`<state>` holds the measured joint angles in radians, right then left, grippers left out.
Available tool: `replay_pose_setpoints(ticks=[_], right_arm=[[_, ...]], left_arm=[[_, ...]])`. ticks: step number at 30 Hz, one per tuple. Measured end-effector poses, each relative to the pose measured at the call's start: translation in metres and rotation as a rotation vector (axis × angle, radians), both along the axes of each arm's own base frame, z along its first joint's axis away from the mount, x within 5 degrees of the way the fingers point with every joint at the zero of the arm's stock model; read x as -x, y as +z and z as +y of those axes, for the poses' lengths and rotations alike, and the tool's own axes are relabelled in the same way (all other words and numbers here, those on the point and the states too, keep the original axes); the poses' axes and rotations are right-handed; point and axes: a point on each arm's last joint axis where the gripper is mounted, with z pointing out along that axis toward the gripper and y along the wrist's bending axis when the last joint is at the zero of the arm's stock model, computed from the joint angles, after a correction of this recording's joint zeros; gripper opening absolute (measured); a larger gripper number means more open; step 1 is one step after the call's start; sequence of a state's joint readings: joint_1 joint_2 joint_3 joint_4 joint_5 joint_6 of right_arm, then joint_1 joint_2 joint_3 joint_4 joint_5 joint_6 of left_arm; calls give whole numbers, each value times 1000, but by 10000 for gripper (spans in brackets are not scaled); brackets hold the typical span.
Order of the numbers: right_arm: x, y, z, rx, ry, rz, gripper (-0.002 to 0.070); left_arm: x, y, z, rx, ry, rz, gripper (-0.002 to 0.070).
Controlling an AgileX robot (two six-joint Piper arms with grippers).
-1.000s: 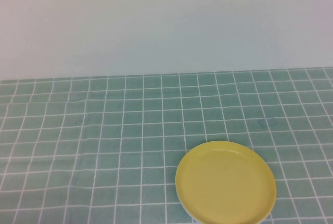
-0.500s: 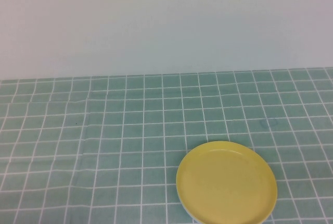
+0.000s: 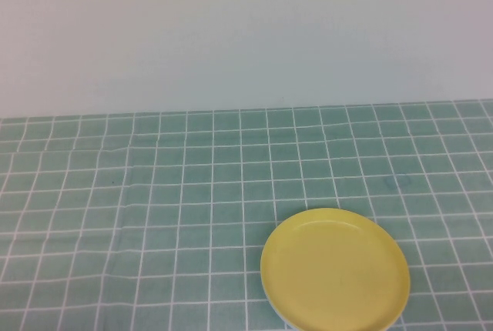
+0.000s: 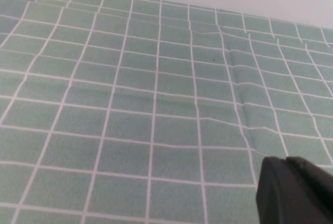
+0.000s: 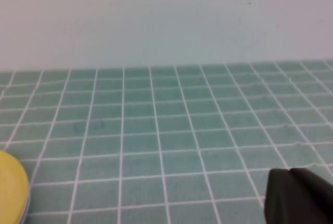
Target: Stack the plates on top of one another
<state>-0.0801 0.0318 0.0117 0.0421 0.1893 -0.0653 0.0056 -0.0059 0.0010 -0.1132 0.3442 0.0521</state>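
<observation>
The yellow plate [image 3: 334,270] lies on top of the stack near the front edge of the green checked tablecloth [image 3: 192,192], right of centre, a pale rim peeking beneath it. The left gripper [image 4: 296,190] and right gripper [image 5: 299,195], each with fingers pressed together, hover over bare cloth away from the plates

Table [image 3: 154,192]: covered with green cloth [image 4: 130,104] in white grid lines, lightly creased. Wall [image 3: 246,31]: plain, pale, unmarked, meeting the table's far edge. Light: even, soft.
</observation>
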Motion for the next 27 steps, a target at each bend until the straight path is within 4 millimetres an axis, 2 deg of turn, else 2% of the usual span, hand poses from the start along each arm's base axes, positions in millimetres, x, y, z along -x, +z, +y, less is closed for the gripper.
replay_pose_setpoints(ticks=[7,27], right_arm=[[6,-18,0,11,2,148,-2],[6,-18,0,28,3,153,-2]], left_arm=[[0,0,0,0,0,0,-1],[0,0,0,0,0,0,-1]])
